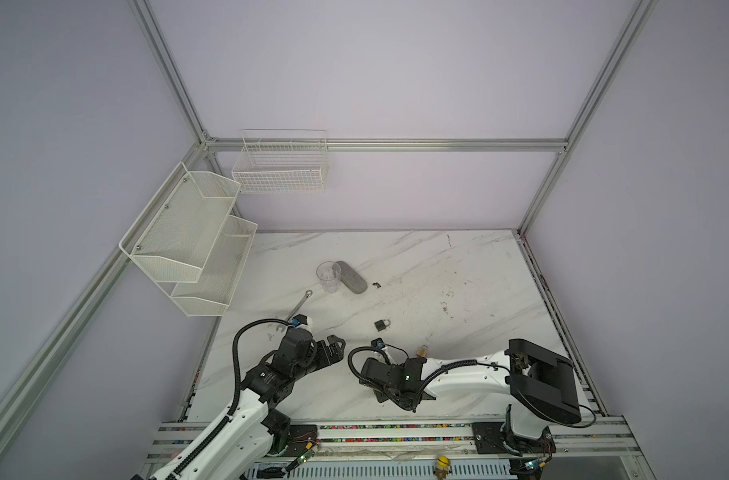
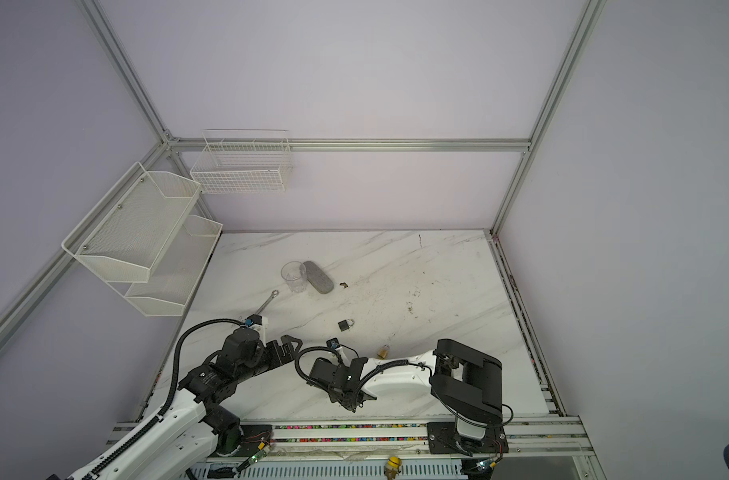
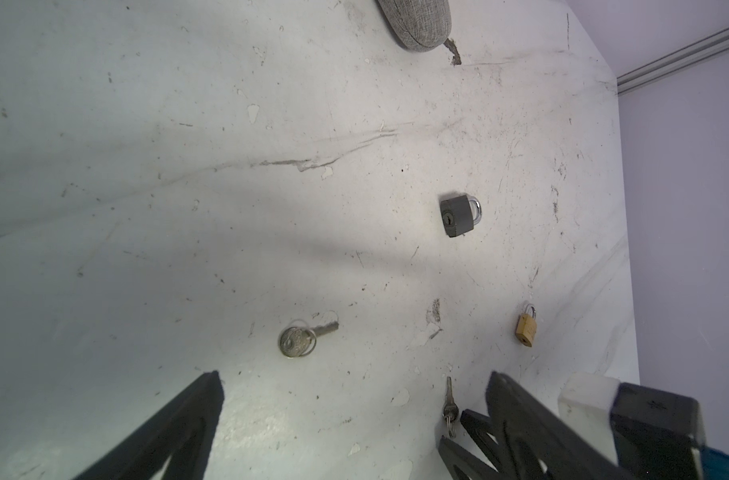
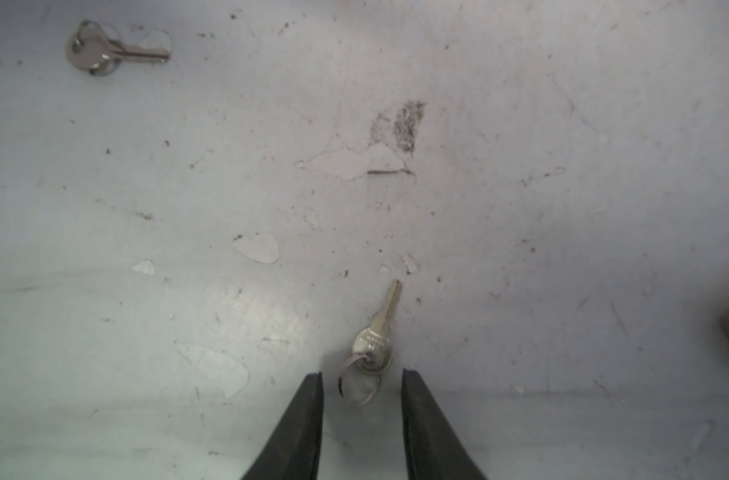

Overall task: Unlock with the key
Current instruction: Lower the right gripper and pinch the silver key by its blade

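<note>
Straddling the split ring (image 4: 342,380) of a small silver key (image 4: 377,332), the right gripper (image 4: 362,384) stands at a narrow gap. Its matte black, tapering fingers (image 4: 308,415) flank the ring, with bare table showing on both sides, so nothing is clamped. The key's rounded head carries stamped lettering (too faint to read). This key lies flat on the robot's side of the dark grey padlock (image 3: 458,214), a blocky body with a chromed shackle and a keyhole in one end face.

A larger, round-headed key (image 3: 298,340) on its own ring lies apart from that padlock. A small brass padlock (image 3: 526,328) sits right of the padlock and nearer the robot. The left gripper (image 3: 354,376), left of the padlock, is spread wide and holds nothing.

Beyond the padlock and to its left are a grey fabric-textured oval case (image 1: 352,277), a clear faceted cup (image 1: 328,276) touching it, and a steel wrench (image 1: 298,307). All rest on the scuffed, chipped, marble-patterned table (image 1: 458,266).
</note>
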Robot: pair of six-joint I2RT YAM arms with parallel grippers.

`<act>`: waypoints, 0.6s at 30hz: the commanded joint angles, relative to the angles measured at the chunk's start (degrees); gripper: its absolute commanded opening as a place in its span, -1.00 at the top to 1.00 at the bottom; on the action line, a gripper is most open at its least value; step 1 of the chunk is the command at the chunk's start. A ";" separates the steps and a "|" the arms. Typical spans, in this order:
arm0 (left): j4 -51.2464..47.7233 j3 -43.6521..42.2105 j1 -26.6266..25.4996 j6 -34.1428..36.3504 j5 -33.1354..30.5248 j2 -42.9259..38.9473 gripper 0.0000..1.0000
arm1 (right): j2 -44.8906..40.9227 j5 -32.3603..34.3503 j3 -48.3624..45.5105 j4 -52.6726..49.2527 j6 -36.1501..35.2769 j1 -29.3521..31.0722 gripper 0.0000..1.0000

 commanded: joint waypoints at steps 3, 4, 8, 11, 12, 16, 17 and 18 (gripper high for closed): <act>2.31 4.99 -0.28 -0.21 0.44 0.58 -0.99 | 1.28 3.30 -0.40 -1.78 0.76 0.35 0.39; 2.68 4.83 -0.31 -0.19 0.70 0.66 -1.00 | 1.27 3.13 -0.68 -1.49 0.88 0.35 0.39; 3.18 4.72 -0.26 -0.20 1.06 0.59 -1.00 | 1.27 2.86 -0.94 -0.62 1.10 0.39 0.49; 3.41 4.74 -0.30 -0.03 1.50 0.85 -1.00 | 0.89 3.55 -1.34 -0.83 1.38 0.35 0.55; 3.59 4.76 -0.28 0.14 1.65 0.88 -0.99 | 0.72 3.77 -1.54 -1.01 1.70 0.35 0.58; 4.31 4.73 -0.30 0.72 2.40 0.84 -1.00 | -0.84 4.10 -2.91 -0.24 2.44 0.35 0.69; 4.36 4.76 -0.30 0.76 2.38 0.71 -0.99 | -1.06 4.09 -3.05 -0.22 2.59 0.35 0.71; 4.42 4.75 -0.31 0.69 2.44 0.61 -0.99 | -1.24 4.29 -3.14 -0.23 2.74 0.37 0.74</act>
